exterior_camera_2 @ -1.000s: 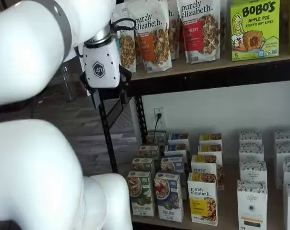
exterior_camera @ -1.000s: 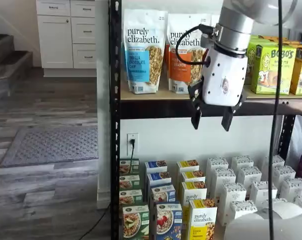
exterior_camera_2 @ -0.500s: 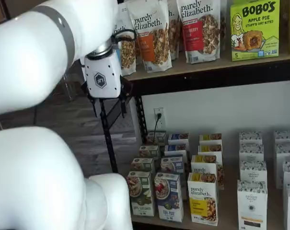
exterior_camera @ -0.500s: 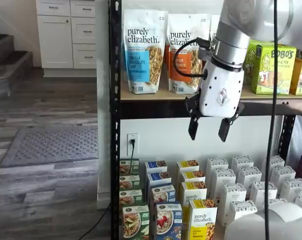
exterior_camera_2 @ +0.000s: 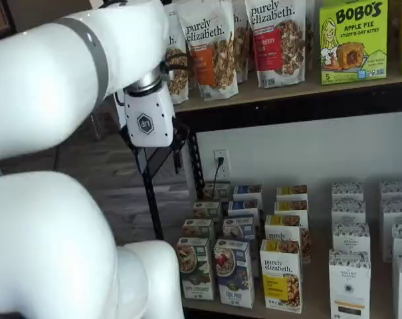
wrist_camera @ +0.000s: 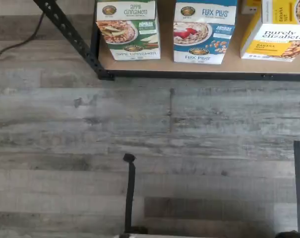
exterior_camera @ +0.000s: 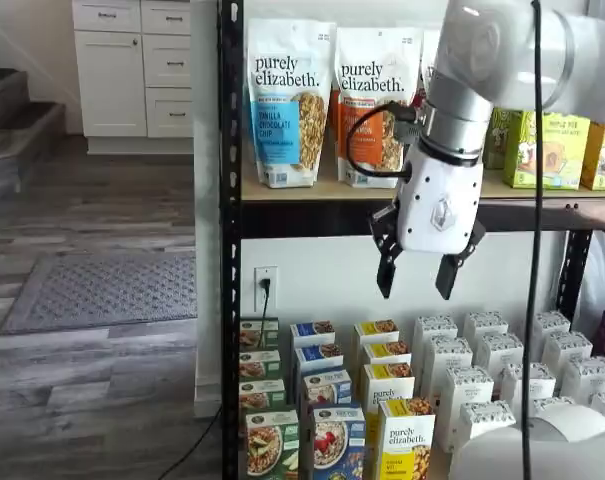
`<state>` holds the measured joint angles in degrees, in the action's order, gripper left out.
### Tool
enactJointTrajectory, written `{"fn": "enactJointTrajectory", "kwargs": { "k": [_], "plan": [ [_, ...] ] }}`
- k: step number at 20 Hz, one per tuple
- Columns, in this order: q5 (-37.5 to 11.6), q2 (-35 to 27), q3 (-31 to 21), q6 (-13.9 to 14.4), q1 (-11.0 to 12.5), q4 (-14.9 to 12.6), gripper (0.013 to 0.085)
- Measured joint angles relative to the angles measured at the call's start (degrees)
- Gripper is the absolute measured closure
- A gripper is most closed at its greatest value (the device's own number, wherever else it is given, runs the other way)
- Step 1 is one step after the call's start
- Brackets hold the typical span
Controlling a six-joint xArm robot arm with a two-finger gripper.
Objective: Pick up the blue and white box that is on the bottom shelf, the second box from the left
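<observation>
The black steel-post rack is the landmark. The robot's white arm stands in front of it, large in a shelf view. On the rack's tan upper board stand purely elizabeth pouches and lime-green BOBO's boxes.

The bottom shelf, at the rack's foot near the floor, carries rows of cartons. In its front row the blue and white box, lettered "Flax Plus", stands upright between a green box on the side of the rack's corner post and a yellow-and-white purely elizabeth box on the other side. The wrist view shows these three fronts along the shelf's edge, with grey plank floor before them.

The hand hangs in front of the rack just below the upper board, well above the bottom shelf. Its two black fingers point down with a plain gap between them, and they hold nothing.
</observation>
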<state>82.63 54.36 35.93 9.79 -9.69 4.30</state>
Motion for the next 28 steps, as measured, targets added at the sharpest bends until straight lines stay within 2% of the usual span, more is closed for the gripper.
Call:
{"fn": "enactJointTrajectory", "kwargs": {
  "k": [7, 16, 20, 28],
  "plan": [
    [-6.27, -1.14, -3.91, -0.56, 0.09, 0.25, 0.013],
    [-13.49, -3.9, -8.29, -0.17, -0.21, -1.53, 0.013],
    [-17.73, -5.1, -10.37, -1.44, 0.31, -0.18, 0.013],
    [-22.86, -10.07, -11.56, -3.05, 0.63, 1.74, 0.013]
  ]
}}
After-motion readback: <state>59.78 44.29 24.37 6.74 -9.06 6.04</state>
